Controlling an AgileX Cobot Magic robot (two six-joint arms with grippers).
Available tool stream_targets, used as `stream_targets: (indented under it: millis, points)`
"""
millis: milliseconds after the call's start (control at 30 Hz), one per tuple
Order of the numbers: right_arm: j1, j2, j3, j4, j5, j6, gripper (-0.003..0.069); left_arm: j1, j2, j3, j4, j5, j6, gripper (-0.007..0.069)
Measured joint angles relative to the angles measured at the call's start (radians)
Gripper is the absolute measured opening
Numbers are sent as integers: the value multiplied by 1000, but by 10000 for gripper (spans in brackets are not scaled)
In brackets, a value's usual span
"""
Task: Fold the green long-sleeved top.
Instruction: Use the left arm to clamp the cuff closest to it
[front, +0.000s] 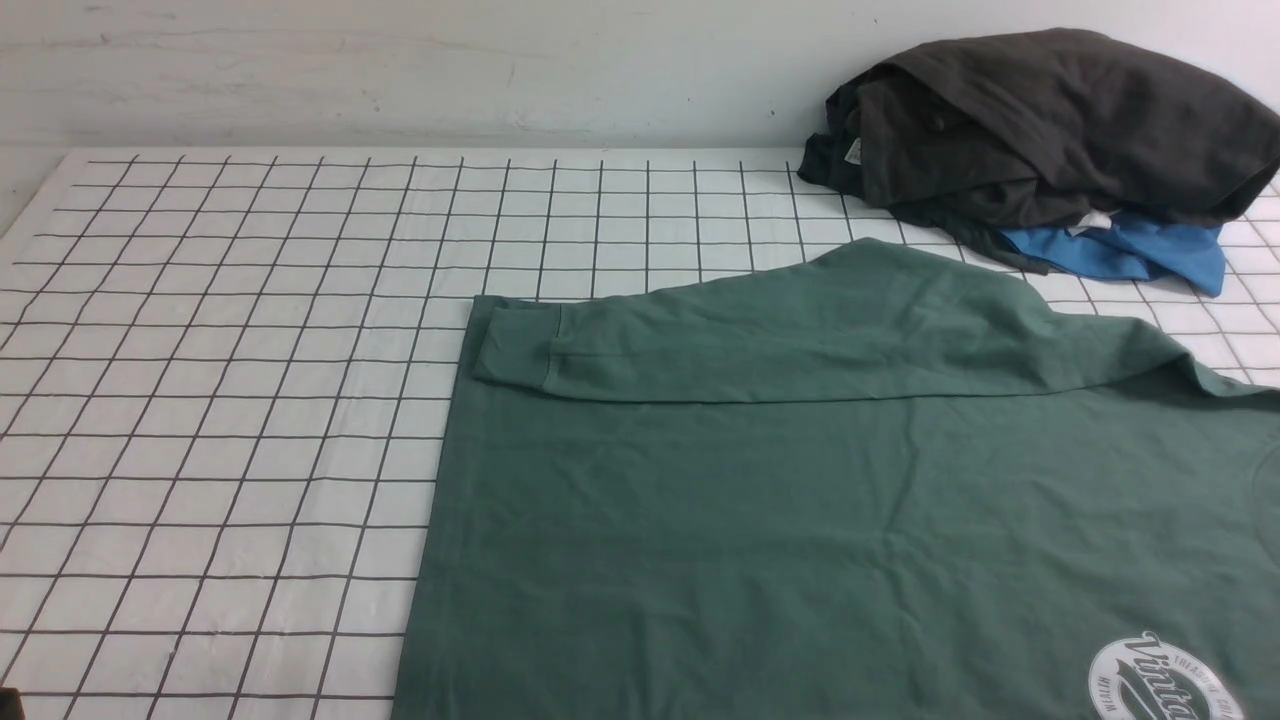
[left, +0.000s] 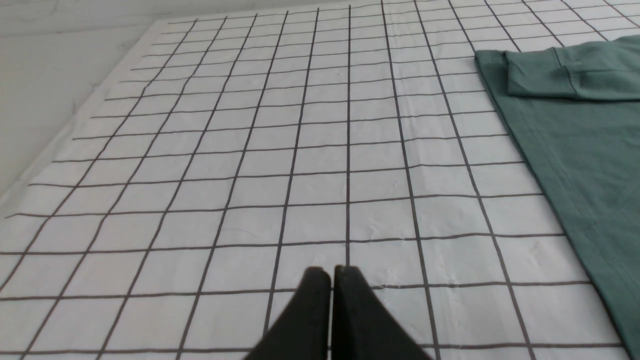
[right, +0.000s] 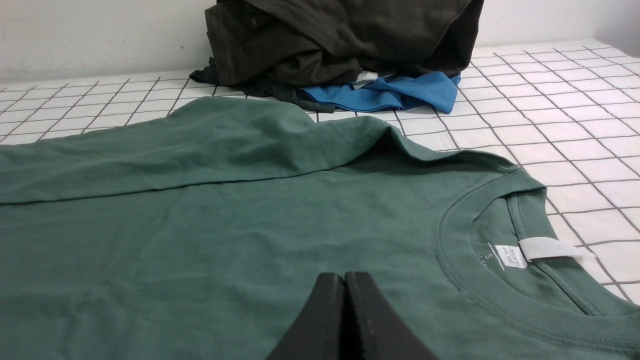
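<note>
The left hand, its two dark fingers pressed together and gripping nothing, hangs low over bare grid-printed cloth on the left part of the surface. It points toward the far edge and is well apart from the shirt.

The right hand, likewise closed and empty, is poised over the chest of the green long-sleeved top, aimed toward the far right corner. Its tips do not touch the fabric.

The top lies flat, front up, across the right half of the surface, and the bottom of the front view cuts it off. Its hem faces the left edge and its collar the right edge, with a white label showing inside the neck. One sleeve is folded over the body along the shirt's far side, its cuff resting at the hem. A round white logo shows on the chest toward the near right corner.

In the far right corner, against the pale wall, a dark grey-black garment is heaped on a bright blue garment. The pile sits just beyond the top's shoulder, between the right hand and the far edge.
</note>
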Motion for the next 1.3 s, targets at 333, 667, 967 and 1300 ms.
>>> stream_targets:
  millis: [333,667,967,1300]
  points:
    - [0,0,0,-33,2,8,-14,0,0,0,0,0,0,-8]
    - [0,0,0,-28,2,12,-14,0,0,0,4,-1,1,-8]
    - [0,0,-1,34,2,36,-14,0,0,1,-316,-52,-235,-8]
    - [0,0,-1,716,15,321,-14,0,0,1,-849,-86,-453,-8]
